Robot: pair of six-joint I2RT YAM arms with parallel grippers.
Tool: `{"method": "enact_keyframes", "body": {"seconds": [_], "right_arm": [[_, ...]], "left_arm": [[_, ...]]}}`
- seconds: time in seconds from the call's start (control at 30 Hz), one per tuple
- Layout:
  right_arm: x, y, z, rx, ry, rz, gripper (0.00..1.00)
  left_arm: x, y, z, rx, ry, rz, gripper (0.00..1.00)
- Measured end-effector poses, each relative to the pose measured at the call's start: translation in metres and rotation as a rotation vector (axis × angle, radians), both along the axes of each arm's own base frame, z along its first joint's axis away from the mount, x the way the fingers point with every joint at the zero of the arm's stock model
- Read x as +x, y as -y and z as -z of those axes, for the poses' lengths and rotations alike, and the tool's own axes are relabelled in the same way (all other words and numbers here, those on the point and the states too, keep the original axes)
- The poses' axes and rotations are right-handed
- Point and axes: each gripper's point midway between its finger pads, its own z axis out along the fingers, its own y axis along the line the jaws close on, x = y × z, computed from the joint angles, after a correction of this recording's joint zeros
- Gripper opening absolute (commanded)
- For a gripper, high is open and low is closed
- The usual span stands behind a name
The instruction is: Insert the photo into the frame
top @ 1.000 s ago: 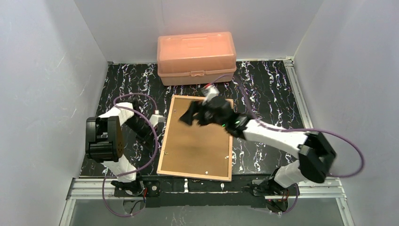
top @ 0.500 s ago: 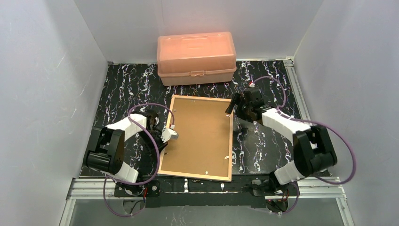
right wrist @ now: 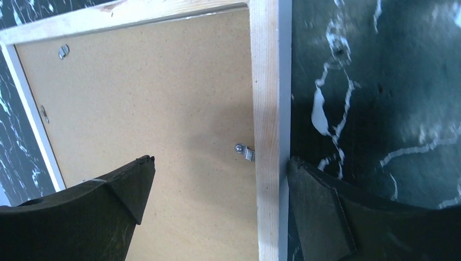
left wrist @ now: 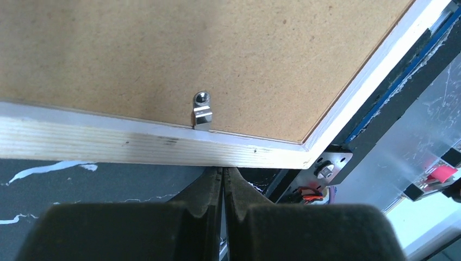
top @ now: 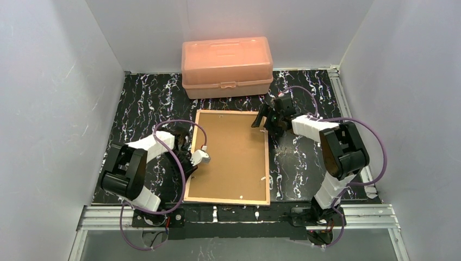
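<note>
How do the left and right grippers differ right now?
The left gripper is shut, while the right gripper is wide open. The left gripper sits just outside the frame's left rail; the right gripper straddles its right rail near the far corner. Both are at the face-down frame, holding nothing.

The frame (top: 228,200) lies on the table (top: 147,98), backing board (top: 231,152) in it, the box (top: 226,65) behind.
</note>
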Motion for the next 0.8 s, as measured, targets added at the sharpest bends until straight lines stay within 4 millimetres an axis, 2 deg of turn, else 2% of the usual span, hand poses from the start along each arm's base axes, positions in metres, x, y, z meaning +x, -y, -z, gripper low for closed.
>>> {"method": "enact_keyframes", "body": {"seconds": [0.13,0.27,0.4,0.53,0.8], "right_arm": [[0.02,-0.016,-0.001,0.007,0.011,-0.012,0.99],[0.039,-0.054,-0.002,-0.015,0.058,-0.077,0.99],[0.04,-0.092,-0.003,-0.024,0.098,-0.142,0.99],[0.037,-0.119,-0.003,-0.028,0.12,-0.189,0.99],[0.049,-0.185,-0.007,0.029,0.159,-0.287,0.99]], "left_arm": [[0.0,0.009,0.0,0.0,0.007,0.025,0.0],[-0.007,0.019,0.0,0.004,0.008,0.077,0.0],[-0.021,0.021,-0.004,0.023,-0.031,0.12,0.0],[-0.033,0.018,-0.006,0.04,-0.066,0.14,0.0],[-0.044,0.021,-0.012,0.045,-0.091,0.134,0.0]]}}
